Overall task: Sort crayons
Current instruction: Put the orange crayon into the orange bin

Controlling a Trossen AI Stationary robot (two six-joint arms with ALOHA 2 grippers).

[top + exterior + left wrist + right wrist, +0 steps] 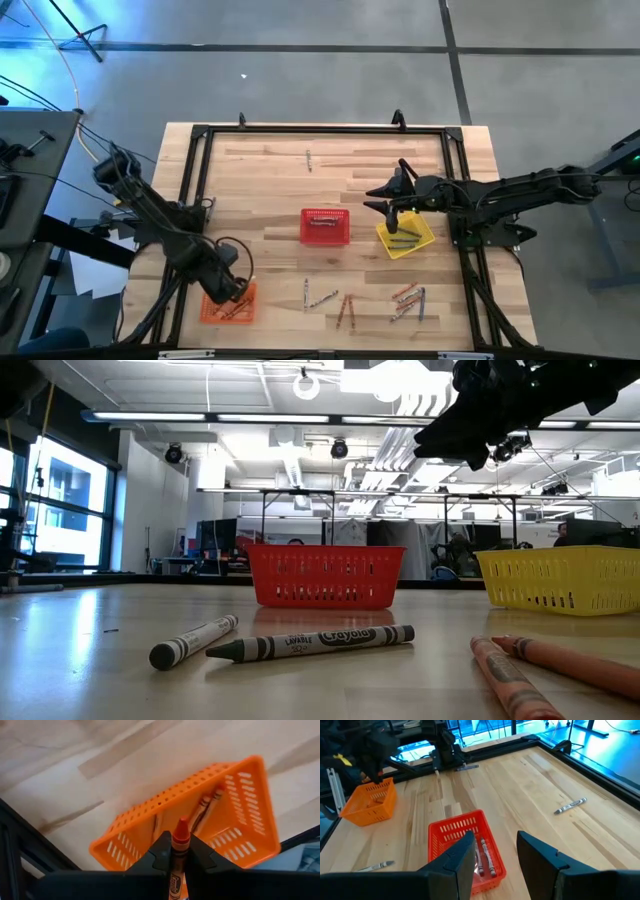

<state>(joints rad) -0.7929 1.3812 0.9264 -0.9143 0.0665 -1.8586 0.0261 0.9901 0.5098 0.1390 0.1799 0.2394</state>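
From above, the left pincer [228,285] hangs over the orange basket [228,303] at the near left corner of the tabletop [270,190], though the arm covers much of the basket and what it grips cannot be made out there. The right pincer [385,200] sits with its fingers apart beside the yellow basket [405,238], which holds a few crayons; the red basket [325,227] stands in the middle, and loose crayons [345,305] lie scattered along the near edge, with one lone crayon [309,159] far off toward the back. At tabletop height, two grey crayons [310,644] lie close up, two orange ones [560,665] are cut off at the edge, and only a dark part of an arm [490,405] shows overhead. The left wrist view settles it: the fingers [155,857] are clamped on an orange crayon [178,852], tip up, above the orange basket [250,810], where at least three more crayons lie. In the right wrist view, the spread fingers [457,857] hover empty off to the side of the red basket [450,832], which holds crayons half hidden behind them.
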